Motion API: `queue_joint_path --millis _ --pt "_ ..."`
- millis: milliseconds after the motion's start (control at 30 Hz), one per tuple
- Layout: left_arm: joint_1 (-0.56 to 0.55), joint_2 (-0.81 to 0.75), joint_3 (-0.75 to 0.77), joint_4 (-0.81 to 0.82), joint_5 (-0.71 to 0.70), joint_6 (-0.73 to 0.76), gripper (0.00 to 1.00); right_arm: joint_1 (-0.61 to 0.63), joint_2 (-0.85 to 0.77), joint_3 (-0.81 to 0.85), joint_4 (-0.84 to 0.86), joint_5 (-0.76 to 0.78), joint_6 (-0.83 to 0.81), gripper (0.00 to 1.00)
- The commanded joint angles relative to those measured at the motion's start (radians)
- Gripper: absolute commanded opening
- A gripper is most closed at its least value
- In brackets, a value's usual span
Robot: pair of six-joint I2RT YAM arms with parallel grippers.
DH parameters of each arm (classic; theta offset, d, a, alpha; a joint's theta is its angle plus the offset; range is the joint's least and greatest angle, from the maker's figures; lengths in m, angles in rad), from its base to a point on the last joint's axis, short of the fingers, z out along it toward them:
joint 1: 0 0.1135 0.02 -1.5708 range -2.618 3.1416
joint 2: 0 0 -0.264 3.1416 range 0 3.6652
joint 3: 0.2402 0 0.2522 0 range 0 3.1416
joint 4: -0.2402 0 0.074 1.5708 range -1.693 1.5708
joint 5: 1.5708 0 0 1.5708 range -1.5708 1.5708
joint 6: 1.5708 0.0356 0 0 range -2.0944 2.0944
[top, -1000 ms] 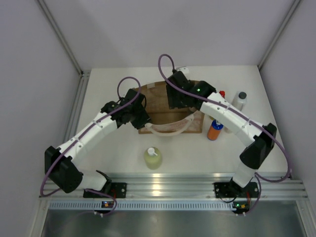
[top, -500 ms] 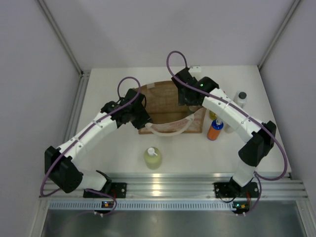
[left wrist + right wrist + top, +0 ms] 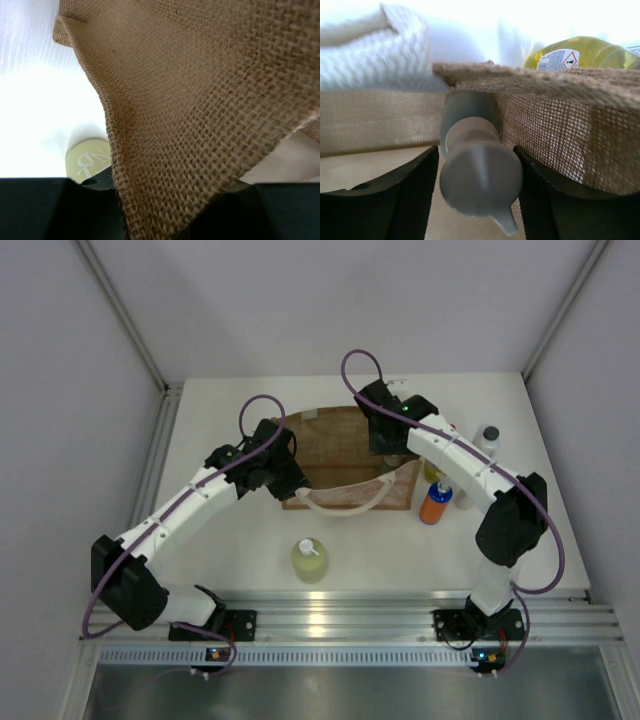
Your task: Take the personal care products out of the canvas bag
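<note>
one grey pump bottle (image 3: 480, 175) between right fingers (image 3: 395, 200), partly hidden from above

We're looking down on a white table (image 3: 400, 555), boxed in on three sides by plain pale grey panels: the left wall (image 3: 60, 420), the back wall (image 3: 340, 300) and the right wall (image 3: 610, 460). Two aluminium struts (image 3: 122, 315) run diagonally down the back corners to meet the tabletop. Along the near edge sits a silver aluminium rail (image 3: 340, 612) with a glint of overhead light bouncing off it, then a perforated strip (image 3: 340, 653) and a dull grey metal sheet (image 3: 350, 690). The light is bright and even — shadows are soft, and the wrist views wash out to white.
</note>
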State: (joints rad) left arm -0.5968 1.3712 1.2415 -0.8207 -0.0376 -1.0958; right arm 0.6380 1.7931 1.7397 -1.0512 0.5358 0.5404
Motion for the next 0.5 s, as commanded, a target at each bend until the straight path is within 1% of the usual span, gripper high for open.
queue_joint_path --millis 0,67,133,200,233,333,367,433,467 --pt "0.005 -0.009 0.019 0.026 -0.004 0.022 0.38 -0.031 0.002 -0.011 0.063 -0.036 -0.019 0.58" --pt "0.006 -0.015 0.016 0.026 -0.01 0.02 0.38 -0.029 -0.003 -0.023 0.066 -0.046 -0.014 0.55" --pt "0.006 -0.018 0.015 0.026 -0.01 0.017 0.38 -0.029 -0.012 -0.035 0.068 -0.053 -0.002 0.55" --pt "0.006 -0.021 0.013 0.026 -0.01 0.014 0.38 -0.029 -0.027 -0.054 0.076 -0.054 0.004 0.49" --pt "0.005 -0.02 0.013 0.026 -0.011 0.013 0.38 -0.029 -0.035 -0.061 0.079 -0.054 0.003 0.39" --pt "0.006 -0.021 0.013 0.026 -0.013 0.01 0.38 -0.029 -0.044 -0.057 0.079 -0.053 0.003 0.24" --pt "0.006 -0.023 0.013 0.026 -0.015 0.008 0.38 -0.029 -0.047 -0.052 0.079 -0.051 0.001 0.22" --pt "0.006 -0.021 0.012 0.026 -0.015 0.005 0.38 -0.029 -0.052 -0.042 0.079 -0.057 -0.003 0.13" --pt "0.006 -0.023 0.012 0.028 -0.015 0.005 0.37 -0.029 -0.054 -0.029 0.079 -0.06 -0.005 0.11"
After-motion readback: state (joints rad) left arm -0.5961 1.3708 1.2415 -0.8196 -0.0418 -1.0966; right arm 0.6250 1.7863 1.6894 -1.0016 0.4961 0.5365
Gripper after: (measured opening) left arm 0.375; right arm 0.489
